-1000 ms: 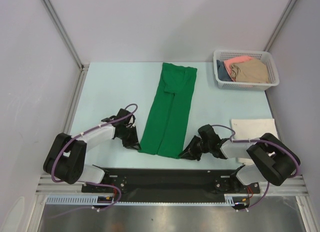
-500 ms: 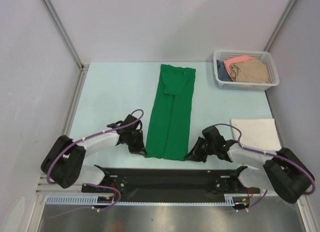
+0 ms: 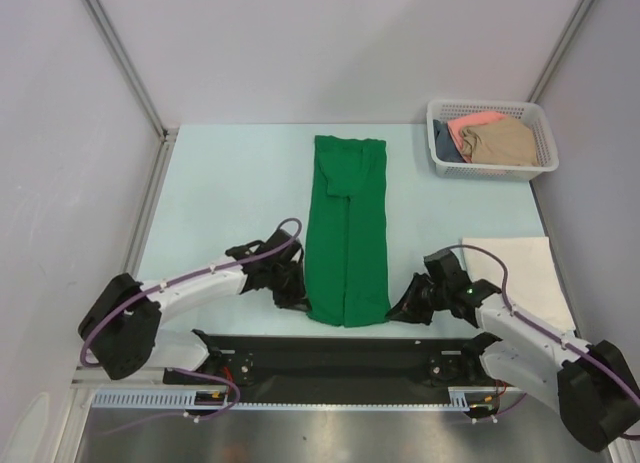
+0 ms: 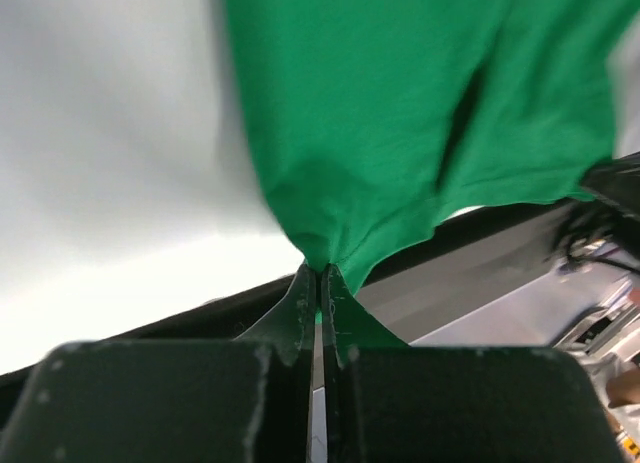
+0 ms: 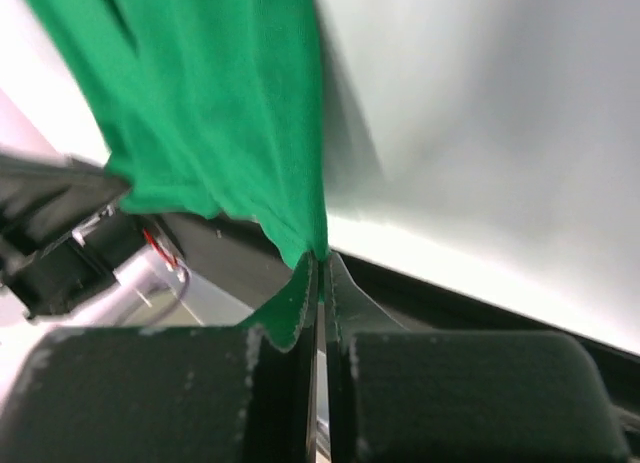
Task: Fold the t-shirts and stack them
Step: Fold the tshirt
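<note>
A white mesh basket (image 3: 490, 169) stood well beyond the right claw (image 3: 398, 311), at the far right corner of the bench (image 3: 230, 183). In it a salmon-pink shirt (image 3: 472, 120) lay toward the back, a tan shirt (image 3: 503, 143) was bunched in front of that, and a dark blue shirt (image 3: 441, 143) was pushed against the basket's left wall.

Both arms reached inward from their bases, low over the near edge of the bench, with their forearms close to flat. The left claw (image 3: 300, 301) was pressed together on the near left corner of the green shirt (image 3: 347, 233). In the left wrist view the cloth (image 4: 400, 113) gathered to a point between the tips of that claw (image 4: 320, 283). The right claw was clamped the same way on the near right corner, and in its own view (image 5: 320, 268) the green cloth (image 5: 220, 103) narrowed into the closed tips.

The green shirt ran away from the two claws as a long narrow strip, folded lengthwise, with a crease down its middle and a darker tucked fold near the far end. Its near hem spanned the gap between the claws. A cream-white shirt (image 3: 520, 258) lay folded flat just right of the right claw, apart from the green one.
</note>
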